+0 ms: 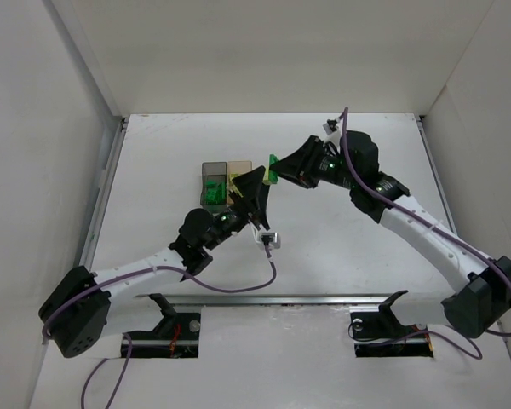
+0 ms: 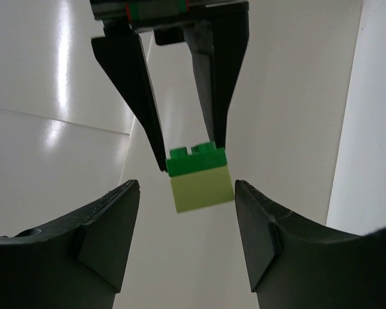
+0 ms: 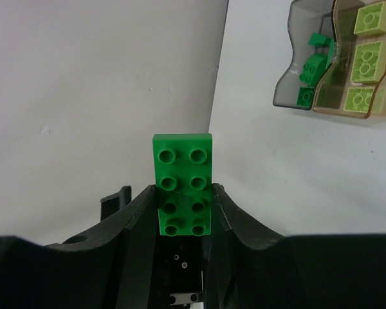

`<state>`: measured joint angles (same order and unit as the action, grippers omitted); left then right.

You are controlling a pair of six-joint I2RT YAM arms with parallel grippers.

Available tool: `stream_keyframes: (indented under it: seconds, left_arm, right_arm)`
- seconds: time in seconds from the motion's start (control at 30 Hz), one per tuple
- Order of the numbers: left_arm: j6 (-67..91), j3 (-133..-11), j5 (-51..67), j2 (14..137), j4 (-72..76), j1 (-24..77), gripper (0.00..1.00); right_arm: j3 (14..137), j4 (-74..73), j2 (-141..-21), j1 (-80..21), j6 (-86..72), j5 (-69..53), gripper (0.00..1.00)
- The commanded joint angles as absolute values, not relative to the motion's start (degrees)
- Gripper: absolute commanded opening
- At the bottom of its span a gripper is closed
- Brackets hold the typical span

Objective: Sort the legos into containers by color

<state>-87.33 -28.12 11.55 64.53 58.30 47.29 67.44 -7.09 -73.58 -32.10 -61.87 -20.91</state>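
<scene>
Two bricks hung in the air as one small stack: a green brick (image 2: 196, 159) on the right, studs toward the right gripper, and a pale brick (image 2: 202, 188) of yellow-green joined to its left. The right gripper (image 3: 183, 196) was clenched on the green brick, a finger pressed against each long side at the near end, so the far half of the brick stuck out past the fingertips. In the right wrist view only the studded green face showed, and the pale brick was hidden behind it.

The left gripper (image 2: 186, 187) was released, jaws spread wide. One finger stood on each side of the pale brick with a gap on both sides, touching neither brick. Seen from above, the stack was held over the table (image 1: 324, 256) just right of the bins, with the left gripper just near and left of it, covering the near right part of the amber bin (image 1: 239, 169).

The dark grey bin (image 1: 211, 170) stood against the amber bin's left side, both left of the table's middle. The grey one held green bricks (image 3: 315, 64), though how many I could not tell. The amber one held three pale yellow-green bricks (image 3: 367, 58) in a row.
</scene>
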Motion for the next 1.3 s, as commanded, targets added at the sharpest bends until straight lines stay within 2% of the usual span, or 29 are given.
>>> stream_keyframes:
  seconds: [0.0, 0.13, 0.17, 0.27, 0.3, 0.43, 0.9, 1.1, 1.27]
  left_arm:
    - [-88.1, -31.1, 13.4, 64.2, 62.8, 47.9, 0.57]
    - [-88.1, -31.1, 13.4, 64.2, 63.9, 47.9, 0.46]
    - [-88.1, -31.1, 13.4, 64.2, 63.9, 47.9, 0.39]
    - [-88.1, -31.1, 14.0, 64.2, 63.9, 47.9, 0.25]
    - [-88.1, -31.1, 14.0, 64.2, 63.9, 47.9, 0.17]
    - [-88.1, -31.1, 14.0, 64.8, 64.4, 47.9, 0.00]
    - [-82.7, -28.8, 5.5, 60.0, 51.9, 47.9, 0.00]
    - [-80.9, -28.3, 3.2, 60.2, 50.7, 47.9, 0.00]
    - [-79.5, -28.8, -0.6, 61.3, 49.6, 47.9, 0.00]
  right_arm:
    - [69.8, -4.6, -74.1, -33.3, -60.6, -20.3, 0.00]
    - [69.8, -4.6, -75.2, -33.8, -60.6, -20.3, 0.00]
    - [69.8, -4.6, -75.2, -33.8, -61.2, -20.3, 0.00]
    - [70.3, -4.6, -75.9, -33.8, -61.2, -20.3, 0.00]
    - [70.8, -4.6, -76.5, -34.4, -61.2, -20.3, 0.00]
    - [70.8, -4.6, -77.0, -34.5, -61.2, -20.8, 0.00]
    - [62.0, -5.2, -70.1, -24.0, -60.6, -19.8, 0.00]
    - [62.0, -8.2, -70.7, -23.5, -59.5, -19.8, 0.00]
    - [65.1, -13.3, -69.5, -23.5, -56.4, -15.2, 0.00]
